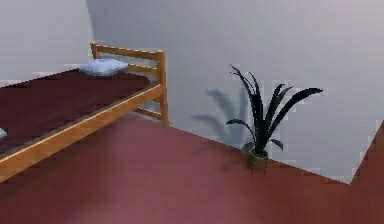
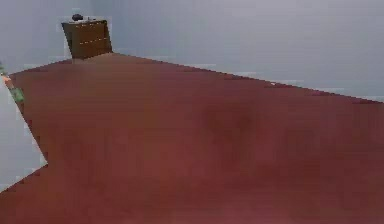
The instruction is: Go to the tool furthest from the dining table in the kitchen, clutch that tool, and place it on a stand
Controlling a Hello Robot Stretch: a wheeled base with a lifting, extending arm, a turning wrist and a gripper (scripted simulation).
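Observation:
A wooden bed (image 1: 70,100) with a dark red cover and a pale blue pillow (image 1: 104,68) stands at the forward view's left, against the grey walls. A dark leafy plant (image 1: 262,118) in a small pot stands by the wall right of the bed. In the arm side view a brown wooden dresser (image 2: 88,38) with a small dark object (image 2: 77,17) on top stands in the far left corner.
Dark red floor (image 2: 200,130) stretches wide across the arm side view up to the grey wall. A pale panel (image 2: 15,140) cuts into that view's left edge. Open floor (image 1: 180,180) lies between the bed and the plant.

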